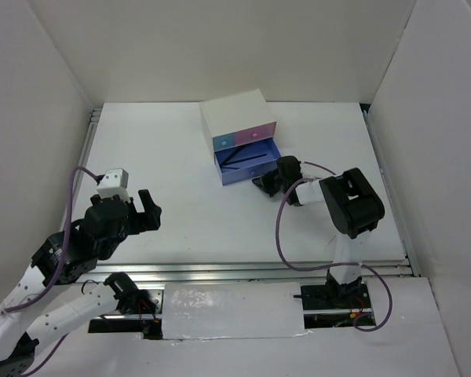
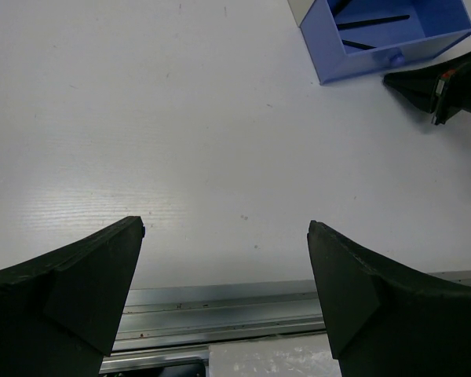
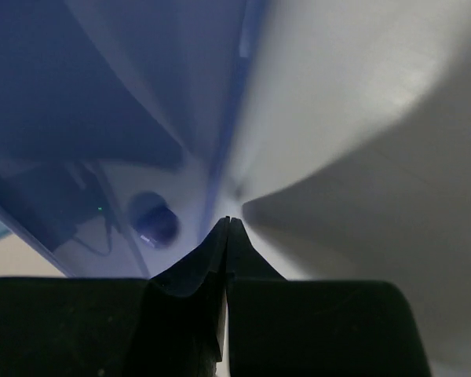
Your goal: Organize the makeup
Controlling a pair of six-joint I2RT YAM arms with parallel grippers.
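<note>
Right gripper [image 3: 228, 223] closed, empty, at the open blue drawer [image 1: 248, 174]; left gripper [image 2: 226, 228] wide open, empty

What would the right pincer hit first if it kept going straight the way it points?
Probably the table top at the front of the open blue drawer, near its knob; the shut right pincer sits very close, contact unclear.

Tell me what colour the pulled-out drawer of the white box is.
The drawer is blue, clearest in the left wrist view.
</note>
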